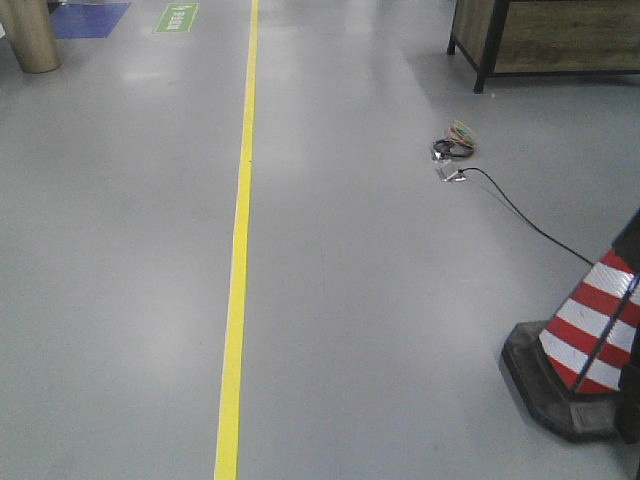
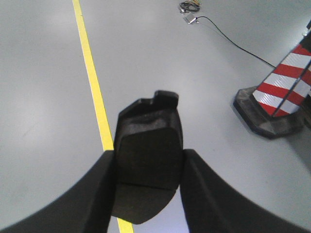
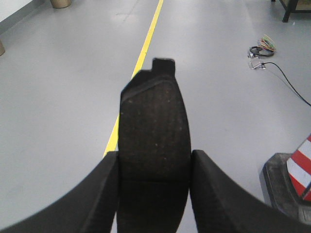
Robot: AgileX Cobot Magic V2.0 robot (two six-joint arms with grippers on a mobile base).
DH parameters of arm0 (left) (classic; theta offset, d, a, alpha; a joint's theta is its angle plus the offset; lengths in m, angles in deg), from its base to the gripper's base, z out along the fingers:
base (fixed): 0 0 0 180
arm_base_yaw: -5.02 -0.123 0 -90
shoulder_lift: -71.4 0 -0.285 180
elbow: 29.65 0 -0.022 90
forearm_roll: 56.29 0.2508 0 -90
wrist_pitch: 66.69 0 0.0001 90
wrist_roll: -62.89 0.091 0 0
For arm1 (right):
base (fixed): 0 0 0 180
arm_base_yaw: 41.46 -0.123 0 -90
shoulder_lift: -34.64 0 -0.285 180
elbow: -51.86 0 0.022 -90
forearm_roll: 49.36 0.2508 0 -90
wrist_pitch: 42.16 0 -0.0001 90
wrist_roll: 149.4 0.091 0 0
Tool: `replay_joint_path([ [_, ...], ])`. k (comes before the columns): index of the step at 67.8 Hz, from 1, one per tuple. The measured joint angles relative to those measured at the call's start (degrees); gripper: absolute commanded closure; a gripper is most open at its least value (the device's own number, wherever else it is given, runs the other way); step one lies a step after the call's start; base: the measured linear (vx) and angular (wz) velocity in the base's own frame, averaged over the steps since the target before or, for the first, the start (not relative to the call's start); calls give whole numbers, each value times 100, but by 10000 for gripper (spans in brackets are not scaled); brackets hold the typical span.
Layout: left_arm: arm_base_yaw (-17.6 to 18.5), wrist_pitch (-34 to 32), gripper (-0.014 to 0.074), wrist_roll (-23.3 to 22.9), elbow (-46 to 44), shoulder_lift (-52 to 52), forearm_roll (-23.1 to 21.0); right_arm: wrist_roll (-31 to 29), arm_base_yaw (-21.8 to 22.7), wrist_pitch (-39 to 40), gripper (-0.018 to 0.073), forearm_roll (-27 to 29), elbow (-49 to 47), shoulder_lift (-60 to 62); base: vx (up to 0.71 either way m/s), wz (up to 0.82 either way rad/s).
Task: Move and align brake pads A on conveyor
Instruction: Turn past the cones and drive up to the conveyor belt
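Grippers: left gripper [image 2: 148, 160] and right gripper [image 3: 153, 145] each holding a brake pad, above grey floor [image 1: 400, 300] near yellow line [image 1: 238, 250] and traffic cone [image 1: 590, 340]. Conveyor out of view. Judgement: pads stiff, dense; pinch across long edges.

An industrial hall or factory floor: smooth grey painted concrete [image 1: 380, 300] marked with a long yellow lane line [image 1: 238, 250], a red-and-white traffic cone [image 1: 590, 330] on a black base, and coloured floor signs [image 1: 176, 17] far off
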Motion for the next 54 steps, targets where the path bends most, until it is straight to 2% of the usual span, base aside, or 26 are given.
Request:
replay_joint_path([
  [31, 0, 0, 603, 0, 0, 0, 0, 0, 0, 0, 566, 0, 0, 0, 43, -7],
  [41, 0, 0, 603, 0, 0, 0, 18, 0, 0, 0, 566, 0, 0, 0, 33, -48],
  [54, 0, 6, 603, 0, 0, 0, 25, 0, 0, 0, 566, 0, 0, 0, 27, -83],
])
